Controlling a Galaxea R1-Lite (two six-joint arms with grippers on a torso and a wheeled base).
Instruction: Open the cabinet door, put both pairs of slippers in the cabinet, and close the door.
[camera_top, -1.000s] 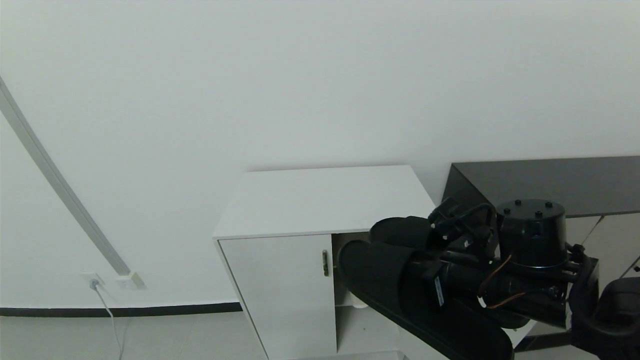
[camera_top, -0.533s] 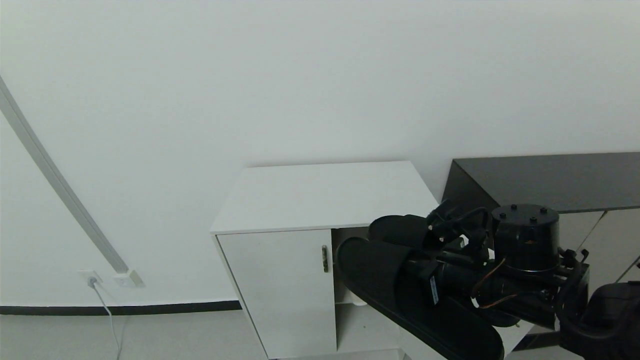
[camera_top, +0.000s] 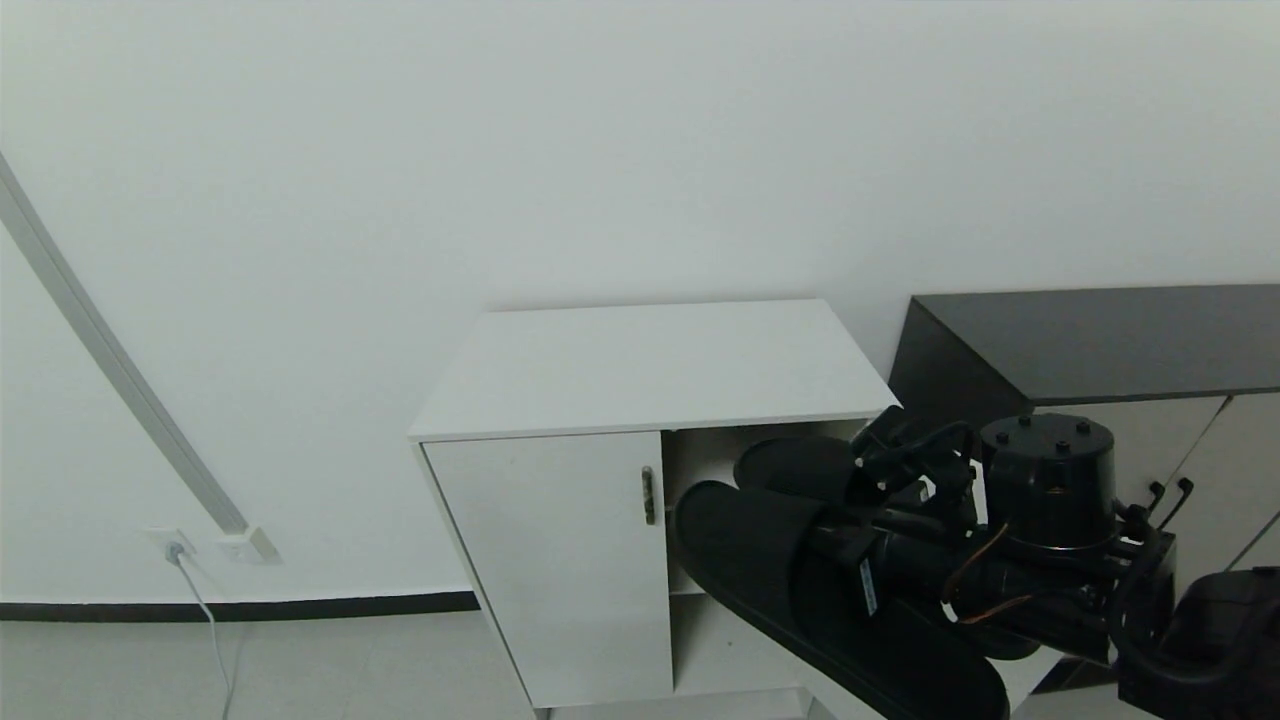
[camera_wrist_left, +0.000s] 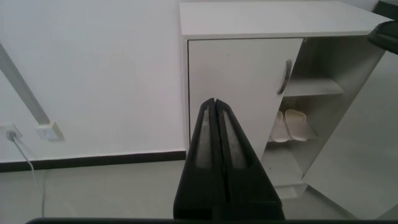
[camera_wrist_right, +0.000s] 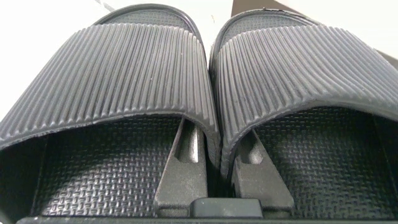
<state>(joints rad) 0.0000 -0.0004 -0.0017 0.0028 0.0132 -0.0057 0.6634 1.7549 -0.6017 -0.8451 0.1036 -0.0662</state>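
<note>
We are gripping the black slippers (camera_top: 750, 540) in our right jaws before the cabinet's (camera_top: 650, 365) open bay, left jaws clenched empty.

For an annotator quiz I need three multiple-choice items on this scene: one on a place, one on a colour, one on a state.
1. Where at the cabinet are the pale slippers? A on its top; B on a shelf inside; C on the floor beside it.
2. What colour are the held slippers on the right gripper? A black; B red; C white.
3. How is the left gripper? A wide open; B shut, empty; C shut on a slipper.
Answers: 1 B, they lie in the open compartment; 2 A, both ribbed straps are black; 3 B, it is closed on nothing.
</note>
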